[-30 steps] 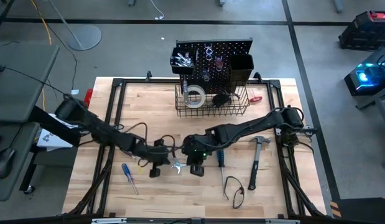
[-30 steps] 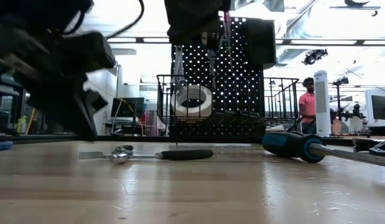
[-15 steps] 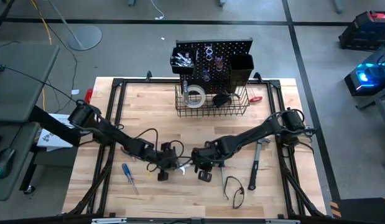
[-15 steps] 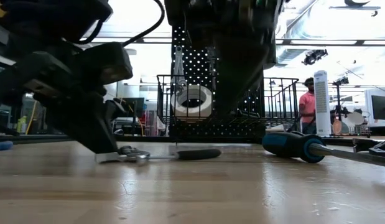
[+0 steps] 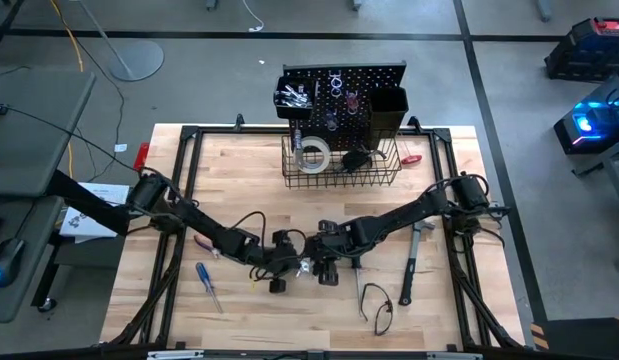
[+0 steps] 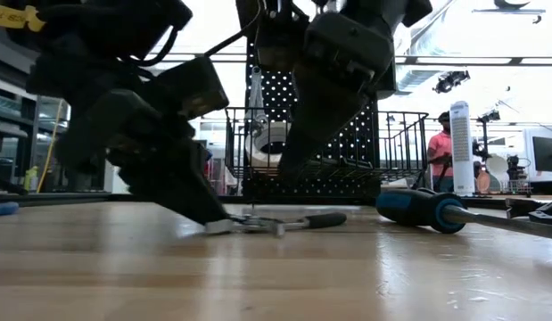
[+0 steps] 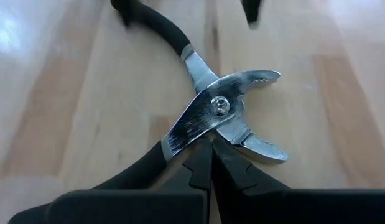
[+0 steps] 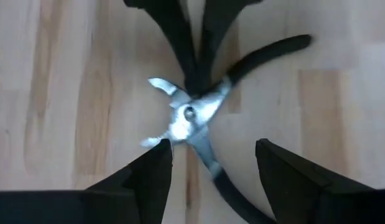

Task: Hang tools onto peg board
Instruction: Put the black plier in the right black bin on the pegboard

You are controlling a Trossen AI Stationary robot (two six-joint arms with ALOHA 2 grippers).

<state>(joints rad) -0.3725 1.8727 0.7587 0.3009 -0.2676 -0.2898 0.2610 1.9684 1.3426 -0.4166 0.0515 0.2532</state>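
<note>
Black-handled pliers with silver jaws lie flat on the wooden table, jaws spread. My left gripper is shut, its tips against the pliers' head. My right gripper hangs open just above the pliers, a finger on either side, clear of the table in the low view. The peg board stands at the far edge. A white tape roll lies in its wire basket. My left gripper touches the pliers' silver head just beside the pivot with its shut fingertips, in the angle between one handle and one jaw. The fingers slant down from the table's left. The pliers lie flat on the table, jaws open.
A black-handled hammer and a blue-handled screwdriver lie right of the pliers, and a pair of black eyeglasses lies near the front. Another blue screwdriver and red-handled pliers lie at the left. A person stands beyond the table.
My left gripper has gone down and toward the table's right edge, staying shut. It has met the pliers and slid them a little to the right along the table. My right gripper has sunk over the pliers and opened.
</note>
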